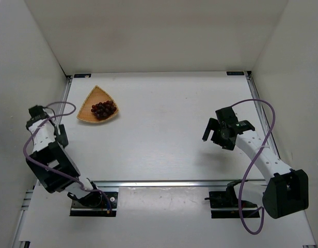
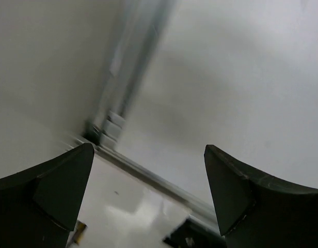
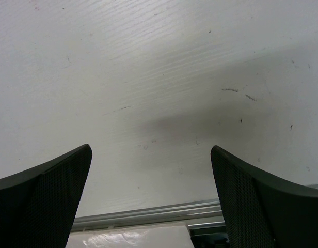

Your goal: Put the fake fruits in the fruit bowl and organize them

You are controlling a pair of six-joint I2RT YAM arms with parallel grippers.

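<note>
a small bunch of dark red-purple plastic grapes (image 1: 103, 109) lay inside the fruit bowl (image 1: 87, 112), a shallow orange-tan woven dish shaped like a rounded fan, in the far left part of the white table (image 1: 164, 129) near the left wall (image 1: 25, 57). the cluster sat toward the bowl's wider right side, leaving the ribbed weave bare toward its narrow far tip and left edge. the left gripper (image 1: 61, 137) hung near the table's left edge, on the near side of the bowl and apart from it, its arm folded back on itself with a purple cable (image 1: 61, 106) looping over the wrist. seen from the left wrist camera, the left gripper (image 2: 148, 155) had its two dark fingers spread wide with nothing between them, and it faced a blurred metal rail (image 2: 133, 67) where the table met the wall. the right gripper (image 1: 213, 135) was raised over the right half of the table, well apart from the bowl and the grapes, with its own purple cable (image 1: 249, 170) arching from the wrist down to the base. from the right wrist camera, the right gripper (image 3: 151, 152) likewise showed its textured fingers parted and holding nothing, above bare, lightly scuffed table surface and a metal strip (image 3: 148, 214) along the near edge. neither wrist camera took in the bowl or the fruit; only the overhead view showed them.
</note>
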